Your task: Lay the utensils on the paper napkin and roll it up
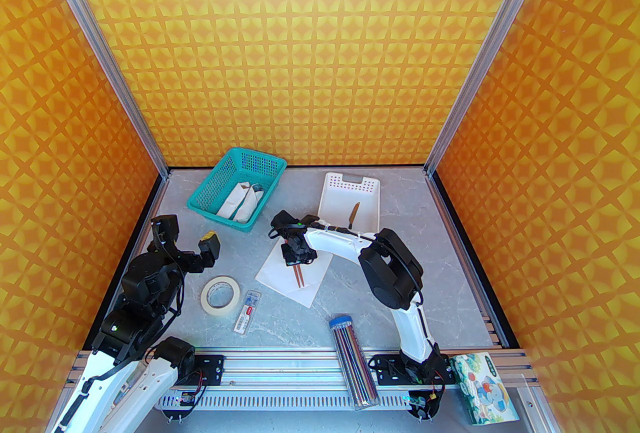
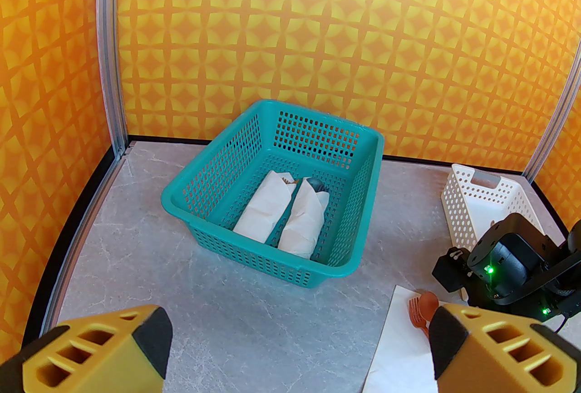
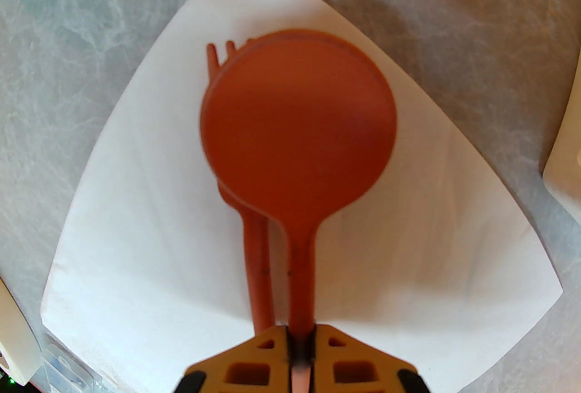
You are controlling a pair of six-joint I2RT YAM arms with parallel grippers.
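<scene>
The right gripper [image 3: 299,352] is clamped on the spoon [image 3: 297,119] partway along its slim handle; it looks light, stiff and slick, hanging over the flimsy paper napkin [image 3: 136,223]. The left gripper [image 2: 299,336] stands wide apart.

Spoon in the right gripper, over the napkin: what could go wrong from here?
1. The right gripper pinches the spoon partway along the handle, with its bowl over the fork: released, it may land on the fork and knock it askew.
2. The napkin lies loose, with the left gripper open and off it: a dragging handle might shift or crease it.
3. The knife sits in the white tray: adding it could disturb the pair.
</scene>
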